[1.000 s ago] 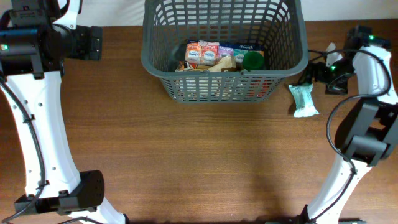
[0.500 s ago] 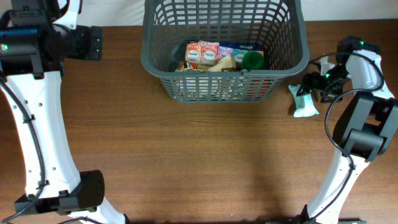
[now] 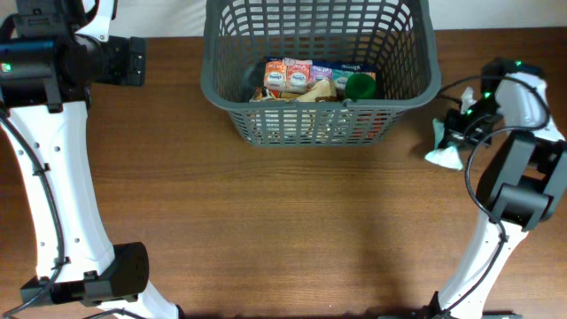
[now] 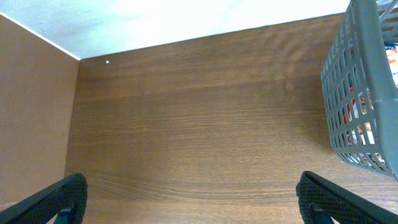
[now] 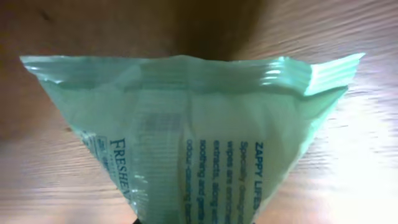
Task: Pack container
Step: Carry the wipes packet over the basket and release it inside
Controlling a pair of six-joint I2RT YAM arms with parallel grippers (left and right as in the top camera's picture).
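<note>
The container [image 3: 213,89] is a dark grey slotted basket at the table's back middle, and its wall [image 4: 364,93] also shows at the right of the left wrist view. A pale green wipes packet [image 3: 441,147] sits just right of the container, pinched and crumpled. My right gripper [image 3: 457,133] is shut on it. The packet [image 5: 193,124] fills the right wrist view, tapering down into the jaws, which it hides. My left gripper [image 3: 138,60] hangs far left of the container. Its fingers [image 4: 62,199] stand wide open over bare wood.
Inside the container lie small cartons [image 3: 297,78] and a green-lidded jar [image 3: 361,85]. Black cables [image 3: 456,81] trail behind the right arm. The left arm's base [image 3: 115,275] stands at the front left and the right arm's column [image 3: 483,257] at the front right.
My right gripper came forward onto the packet and closed on it. The packet, flat before, is bunched up and shifted slightly right. The left arm has not moved.
</note>
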